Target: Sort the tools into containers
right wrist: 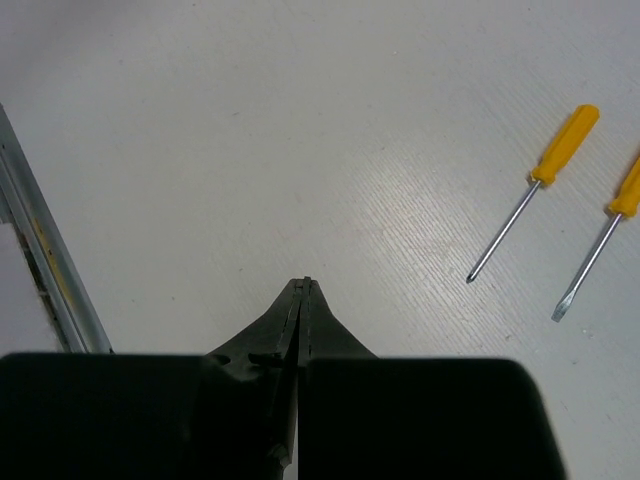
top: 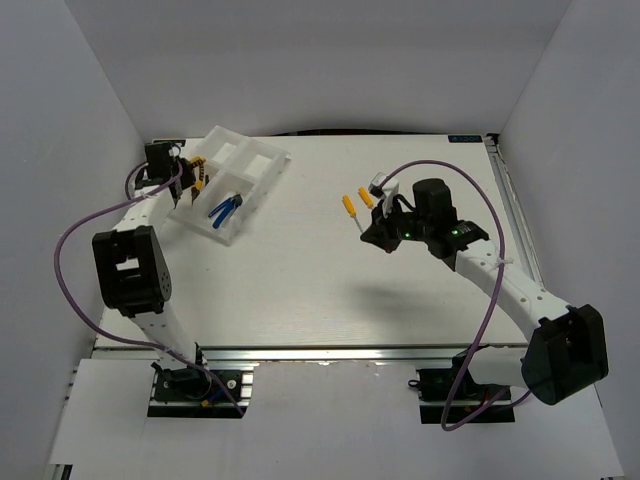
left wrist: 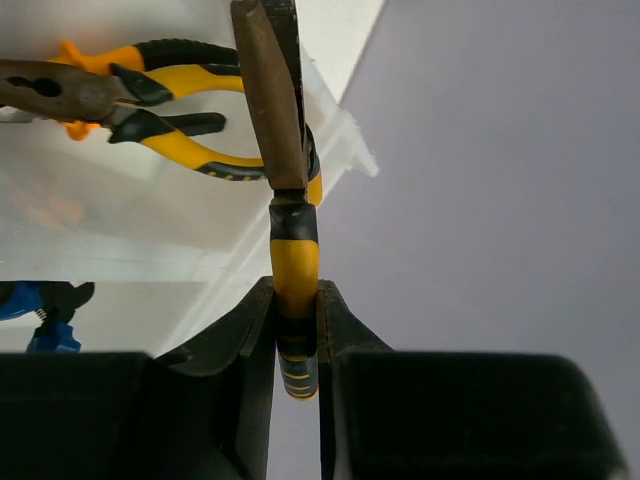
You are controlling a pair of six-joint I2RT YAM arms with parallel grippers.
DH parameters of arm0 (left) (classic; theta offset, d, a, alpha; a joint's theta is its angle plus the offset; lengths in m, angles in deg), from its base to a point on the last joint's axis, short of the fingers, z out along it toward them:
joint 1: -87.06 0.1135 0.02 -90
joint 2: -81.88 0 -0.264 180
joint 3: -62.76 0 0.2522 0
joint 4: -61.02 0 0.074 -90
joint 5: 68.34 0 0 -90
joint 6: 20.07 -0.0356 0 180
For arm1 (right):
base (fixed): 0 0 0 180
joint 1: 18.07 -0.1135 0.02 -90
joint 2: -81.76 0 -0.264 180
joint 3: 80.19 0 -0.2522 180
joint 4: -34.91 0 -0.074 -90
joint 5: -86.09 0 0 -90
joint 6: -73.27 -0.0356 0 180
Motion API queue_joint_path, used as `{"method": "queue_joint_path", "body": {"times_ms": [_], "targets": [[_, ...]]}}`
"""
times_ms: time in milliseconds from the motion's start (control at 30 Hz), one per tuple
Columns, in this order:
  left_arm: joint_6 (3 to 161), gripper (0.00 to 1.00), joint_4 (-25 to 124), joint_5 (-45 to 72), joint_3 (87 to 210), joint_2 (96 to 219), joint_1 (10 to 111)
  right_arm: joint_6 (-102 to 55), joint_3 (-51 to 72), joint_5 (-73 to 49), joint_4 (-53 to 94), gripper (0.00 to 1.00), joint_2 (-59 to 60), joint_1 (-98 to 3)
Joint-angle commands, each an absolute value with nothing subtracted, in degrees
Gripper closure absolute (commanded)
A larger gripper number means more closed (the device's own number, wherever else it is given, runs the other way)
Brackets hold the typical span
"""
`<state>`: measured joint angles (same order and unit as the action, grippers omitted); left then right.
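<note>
Left gripper (left wrist: 297,310) is clamped on one handle of the yellow-and-black pliers (left wrist: 293,255), hanging them at the edge of the white tray (top: 268,158).

Roughly halfway, I'd say: the blue pliers (top: 224,207) and another yellow-black pair (left wrist: 130,100) already lie in tray compartments. The right gripper (right wrist: 303,285) is pinched shut on nothing above the surface (top: 300,290). A screwdriver (right wrist: 535,185) and a second screwdriver (right wrist: 605,235) lie nearby, not sorted yet.
</note>
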<state>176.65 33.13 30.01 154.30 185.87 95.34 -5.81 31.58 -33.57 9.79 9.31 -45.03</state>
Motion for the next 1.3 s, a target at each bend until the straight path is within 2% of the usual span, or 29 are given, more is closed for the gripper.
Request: {"method": "queue_joint_path", "body": {"times_ms": [0, 367, 733, 967, 1267], "targets": [[179.7, 1.00, 30.2, 29.5, 158.7, 187.0, 94.9, -6.4, 32.9, -32.7, 13.2, 1.00, 11.1, -44.6], [186.7, 1.00, 30.0, 31.7, 161.4, 190.1, 91.5, -6.4, 35.1, -32.3, 14.4, 1.00, 12.7, -44.4], [192.3, 1.00, 38.6, 33.2, 156.5, 190.7, 88.3, -5.5, 36.8, -31.9, 14.8, 1.00, 14.4, -43.6], [192.6, 0.81, 43.0, 33.7, 150.9, 188.7, 88.9, -4.9, 37.1, -32.3, 14.7, 1.00, 14.3, -43.2], [191.4, 0.45, 45.4, 33.8, 147.1, 185.8, 91.0, -3.9, 36.7, -32.5, 14.1, 1.00, 13.8, -43.1]]}}
